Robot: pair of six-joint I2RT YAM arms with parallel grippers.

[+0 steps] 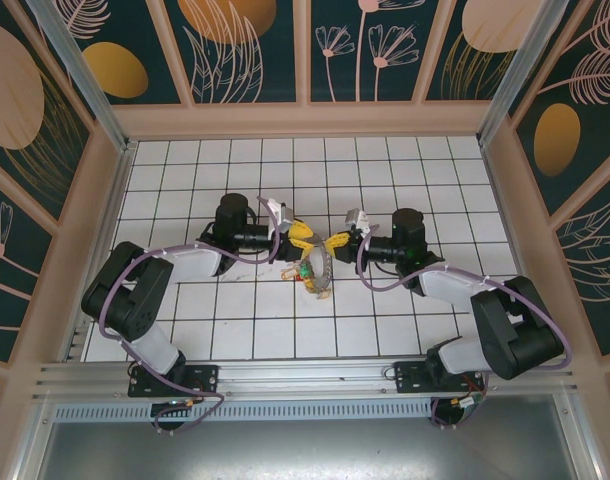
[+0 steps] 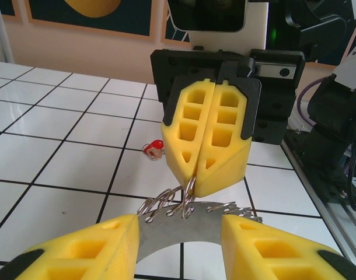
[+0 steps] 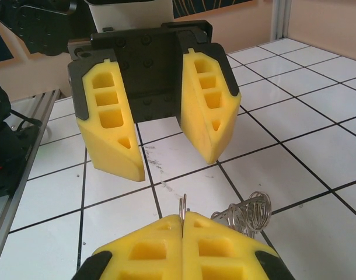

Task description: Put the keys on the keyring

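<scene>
**Keyring** [image 1: 319, 272], count: one. I found it at the middle of the white tiled table [image 1: 235, 330], between the two grippers. From above it read as a narrow shape, its long axis running far to near, with the near end leaning slightly right. In the left wrist view it showed as a flat silver arc lying crosswise, with coiled wire along its rim.

**Keys**, count: two that I could make out.
- The green-headed key [image 1: 301, 270] sat against the keyring's left side.
- The red-headed key [image 2: 154, 149] lay on a tile apart from the hoop.
- The blades were too small for me to tell which way either pointed.

**Grippers**, count: two, facing each other tip to tip.
- The right gripper [image 2: 192, 184] had its yellow fingers pressed together, pinching the keyring's thin wire rim.
- The left gripper [image 3: 172, 164] had its fingers spread at a moderate gap, holding nothing, just beside the keyring.
</scene>
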